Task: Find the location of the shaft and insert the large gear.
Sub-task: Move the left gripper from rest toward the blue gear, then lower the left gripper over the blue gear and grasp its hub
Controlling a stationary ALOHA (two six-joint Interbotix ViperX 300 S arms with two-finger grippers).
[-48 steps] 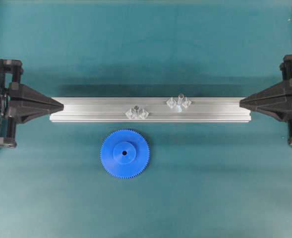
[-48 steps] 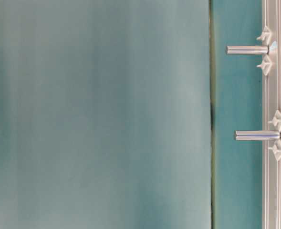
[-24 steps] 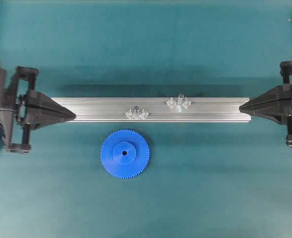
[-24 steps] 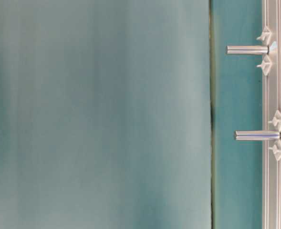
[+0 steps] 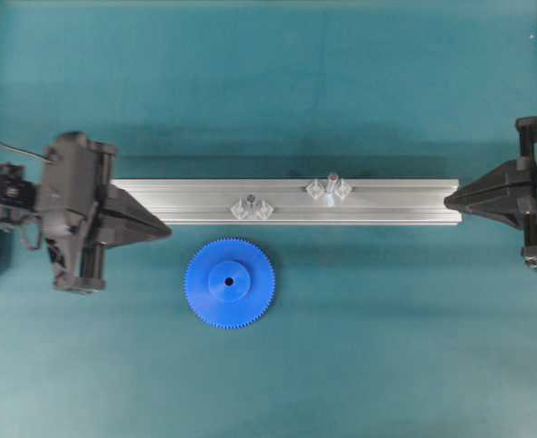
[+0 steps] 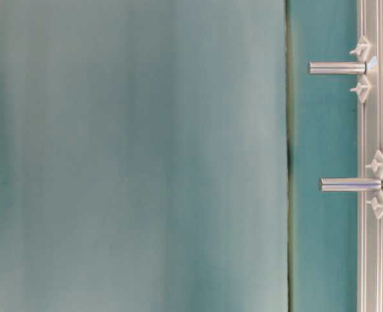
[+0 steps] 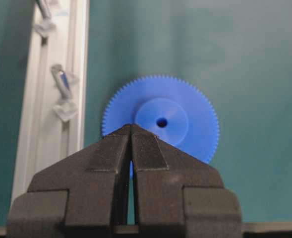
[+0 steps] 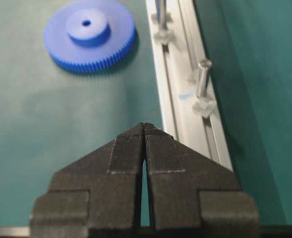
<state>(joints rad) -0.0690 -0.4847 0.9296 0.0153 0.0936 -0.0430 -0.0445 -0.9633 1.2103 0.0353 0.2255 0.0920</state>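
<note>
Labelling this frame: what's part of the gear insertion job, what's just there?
Job:
large gear, flat on the mat
shaft, upright on the rail
left gripper, shut, empty
right gripper, shut, empty

Just there:
aluminium rail
darker-tipped peg
teal mat

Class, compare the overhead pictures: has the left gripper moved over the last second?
Yes. The left gripper has travelled rightward along the aluminium rail, its shut fingers now reaching past the rail's left end, nearer the large gear.

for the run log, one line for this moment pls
left gripper: shut, empty | right gripper: shut, empty | large gear: on mat, untouched | shaft: bare
</note>
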